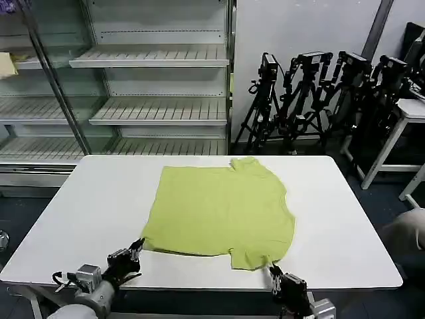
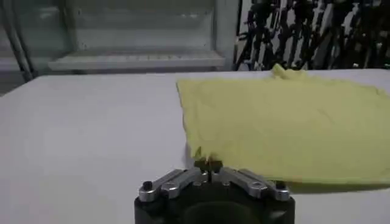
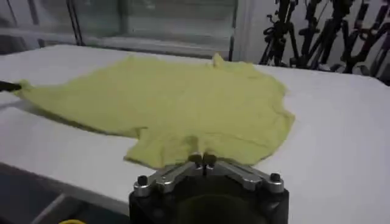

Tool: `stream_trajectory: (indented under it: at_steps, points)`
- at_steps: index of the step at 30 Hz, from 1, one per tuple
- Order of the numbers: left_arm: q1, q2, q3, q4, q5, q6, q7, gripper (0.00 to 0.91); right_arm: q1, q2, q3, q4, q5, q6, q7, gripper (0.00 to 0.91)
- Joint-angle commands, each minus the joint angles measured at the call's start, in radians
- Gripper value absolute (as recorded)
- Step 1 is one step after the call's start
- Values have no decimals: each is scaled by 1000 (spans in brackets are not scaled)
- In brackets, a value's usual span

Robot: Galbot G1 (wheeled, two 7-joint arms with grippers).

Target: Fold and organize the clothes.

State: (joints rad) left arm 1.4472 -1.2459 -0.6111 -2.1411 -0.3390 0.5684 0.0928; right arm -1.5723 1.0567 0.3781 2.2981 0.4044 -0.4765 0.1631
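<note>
The clothes are one lime yellow-green T-shirt (image 1: 222, 209) lying spread flat on the white table (image 1: 93, 206), with its neckline toward the right. My left gripper (image 1: 138, 246) is at the shirt's near left corner. In the left wrist view its tips (image 2: 208, 163) are shut, with a bit of the yellow hem pinched between them. My right gripper (image 1: 273, 268) is at the near right sleeve. Its tips (image 3: 202, 159) are shut on the edge of that sleeve (image 3: 183, 146). The shirt (image 2: 286, 122) still rests on the table.
Bare white table lies on either side of the shirt, and the front edge (image 1: 199, 284) runs just under both grippers. Shelving (image 1: 153, 86) stands behind the table. Black tripods (image 1: 312, 93) and a white side table (image 1: 412, 113) are at the back right.
</note>
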Motion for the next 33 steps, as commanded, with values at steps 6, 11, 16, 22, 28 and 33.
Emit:
stream_trajectory:
  at_steps: [6,11,16,22,28,33]
  points:
    - [-189,18,23,120,-87,-7,-8,20,183,12,12,-82,76,-51,-9,0]
    - [-252,14,50,170,-95,-7,-8,10,289,32,-4,-150,79,-66,-26,0]
    - [-307,6,77,215,-93,-8,-8,20,366,44,-12,-207,73,-70,-57,0]
    - [-344,7,91,269,-93,-11,-6,20,438,48,-27,-283,58,-67,-72,0]
    - [-381,16,105,319,-91,-11,-4,10,492,65,-54,-377,1,-38,-91,0]
    - [-403,27,126,362,-89,-12,-1,10,535,89,-63,-415,1,-38,-95,0]
